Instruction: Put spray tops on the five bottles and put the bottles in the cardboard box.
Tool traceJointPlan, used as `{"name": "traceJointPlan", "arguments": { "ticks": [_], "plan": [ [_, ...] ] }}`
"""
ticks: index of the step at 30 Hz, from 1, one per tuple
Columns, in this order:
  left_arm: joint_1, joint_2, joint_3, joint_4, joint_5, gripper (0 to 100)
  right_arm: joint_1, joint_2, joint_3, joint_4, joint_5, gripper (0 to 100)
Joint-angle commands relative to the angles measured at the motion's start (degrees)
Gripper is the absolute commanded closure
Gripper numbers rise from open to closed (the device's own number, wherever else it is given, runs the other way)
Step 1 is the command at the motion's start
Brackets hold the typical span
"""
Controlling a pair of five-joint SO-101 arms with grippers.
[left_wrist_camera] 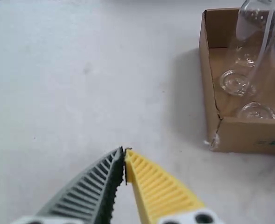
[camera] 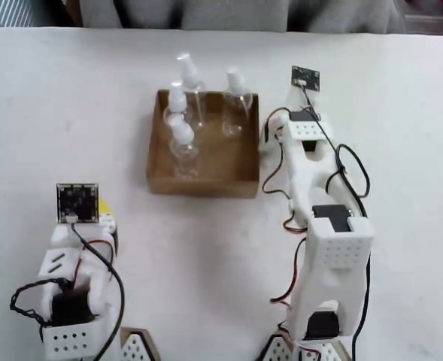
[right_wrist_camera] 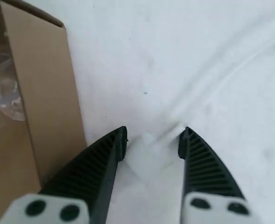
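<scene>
Yellow and grey fingers [left_wrist_camera: 151, 182] of the left gripper [left_wrist_camera: 124, 151] are clenched on nothing, over bare bench [left_wrist_camera: 58, 70] apart from the cardboard box [camera: 202, 184]. The right gripper [right_wrist_camera: 151, 135], holding a white spray top, sits just beside the box's wall. Four bottles [camera: 183, 147] with spray tops [camera: 182, 129] stand upright inside; a fifth cannot be made out. Both arms seemingly stand clear, loading near complete.

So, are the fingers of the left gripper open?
No, the left gripper has its gray and yellow fingers pressed together at the tips.
</scene>
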Motion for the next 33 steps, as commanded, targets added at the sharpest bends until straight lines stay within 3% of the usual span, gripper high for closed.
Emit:
{"name": "traceJointPlan", "arguments": {
  "ticks": [1,4,14,26,33],
  "plan": [
    [0.6,0.2,-0.1,0.1,-0.7,98,-0.9,-2.6,-0.9,2.0,-0.3,87.1],
    [0.6,0.2,-0.1,0.1,-0.7,98,0.9,-2.6,-1.1,2.0,-0.3,98.5],
    [0.6,0.2,-0.1,0.1,-0.7,98,6.5,-8.0,-2.2,9.0,-0.1,98.3],
    [0.6,0.2,-0.1,0.2,-0.7,98,5.9,-30.8,-0.3,35.1,26.2,98.3],
    [0.6,0.2,-0.1,0.2,-0.7,98,-2.4,-43.4,14.2,40.0,38.9,98.3]
  ]
}}
